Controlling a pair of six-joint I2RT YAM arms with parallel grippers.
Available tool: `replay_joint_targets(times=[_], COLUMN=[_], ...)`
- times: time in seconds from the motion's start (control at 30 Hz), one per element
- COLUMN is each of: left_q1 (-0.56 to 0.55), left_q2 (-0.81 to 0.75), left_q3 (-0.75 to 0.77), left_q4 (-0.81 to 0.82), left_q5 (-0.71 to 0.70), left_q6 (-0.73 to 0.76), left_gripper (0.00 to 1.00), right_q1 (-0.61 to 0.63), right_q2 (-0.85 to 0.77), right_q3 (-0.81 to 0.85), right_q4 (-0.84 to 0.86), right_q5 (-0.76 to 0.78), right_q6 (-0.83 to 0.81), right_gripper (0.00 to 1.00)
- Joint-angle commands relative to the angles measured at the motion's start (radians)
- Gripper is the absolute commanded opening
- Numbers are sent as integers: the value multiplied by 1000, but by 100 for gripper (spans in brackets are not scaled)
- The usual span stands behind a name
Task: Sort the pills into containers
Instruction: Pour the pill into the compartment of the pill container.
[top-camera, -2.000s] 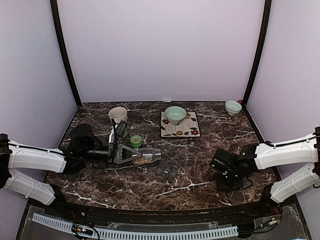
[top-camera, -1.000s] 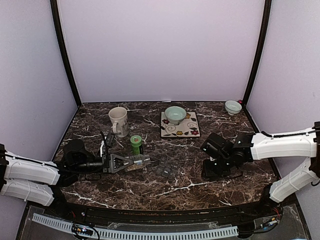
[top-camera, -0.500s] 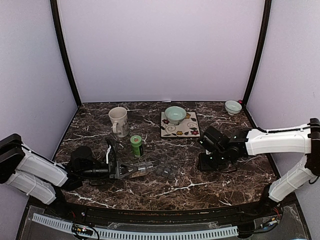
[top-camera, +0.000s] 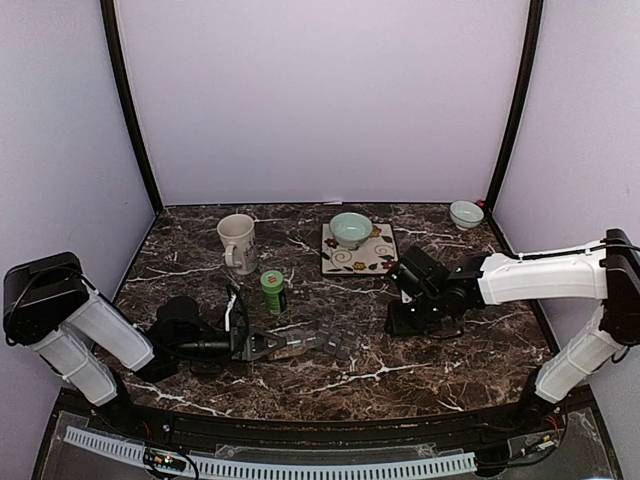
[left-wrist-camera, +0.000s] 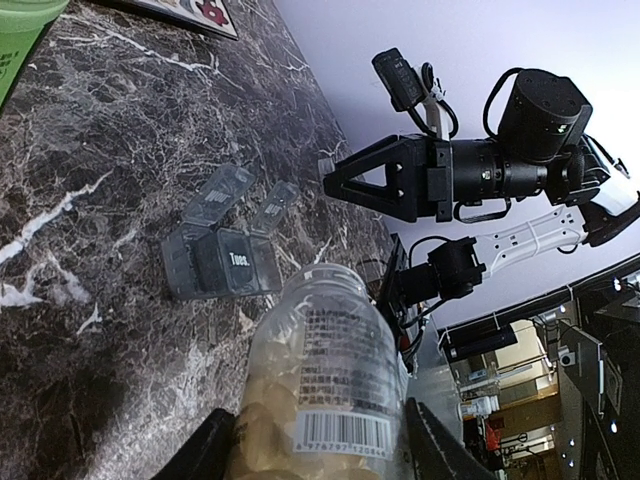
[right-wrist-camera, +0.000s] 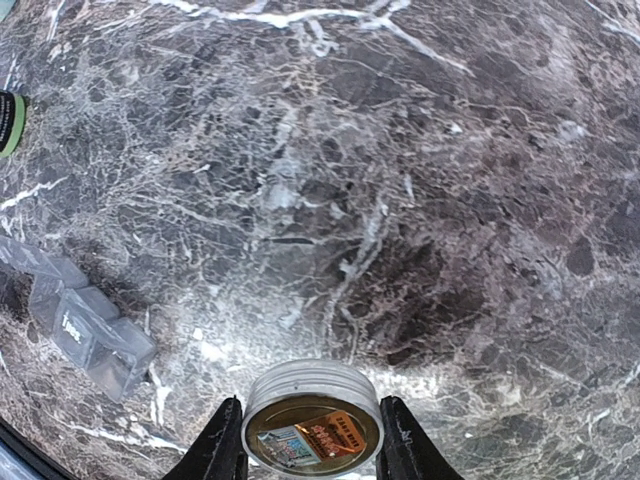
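**Pills** (left-wrist-camera: 268, 425): tan mass inside the clear bottle (left-wrist-camera: 322, 385); none seen in the compartments. Est. very light, hard, prone to roll and bounce. Do not pinch singly; dispense by tipping the bottle.

**Containers** (left-wrist-camera: 214, 266): grey 3-cell strip, on the bench (top-camera: 450, 372) centre-front, just ahead of the bottle mouth. At least 2 lids stand up; the 3rd is unclear. Est. light, stiff plastic, likely to skid on polished stone. Brace at an end wall, not the thin lids. Long axis approx. left-right in the top view, cells facing up.

**Bottle**: long axis near level, mouth toward the strip.

**Left tool** (top-camera: 262, 343): clamped on the bottle body.

**Right tool** (right-wrist-camera: 312, 442): clamped on the cap (right-wrist-camera: 312, 415), well apart to the right of the strip.
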Motion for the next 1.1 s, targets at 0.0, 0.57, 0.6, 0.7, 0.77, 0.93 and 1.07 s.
replay_joint_targets(times=[0.0, 0.57, 0.6, 0.7, 0.77, 0.93, 1.07], left_q1=[-7, -6, -6, -7, -6, -6, -6], left_q2=[13, 58, 58, 68, 77, 96, 107], left_q3=[34, 74, 76, 84, 89, 103, 109], left_q4=[77, 13, 8, -5, -12, -25, -37], left_q5=[4, -18, -21, -25, -30, -37, -48], left_q6=[2, 37, 40, 45, 48, 55, 60], left_gripper=[0, 0, 0, 0, 0, 0, 0], right_q1=[-11, -10, -11, -11, -11, -11, -11], right_q2=[28, 79, 83, 90, 90, 90, 115], right_q3=[40, 80, 83, 88, 88, 93, 93], right_q4=[41, 66, 67, 70, 74, 77, 82], right_q5=[-18, -48, -52, -61, -63, -67, -72], right_q6=[-25, -38, -40, -40, -41, -41, -43], right_gripper=[18, 18, 17, 18, 18, 17, 17])
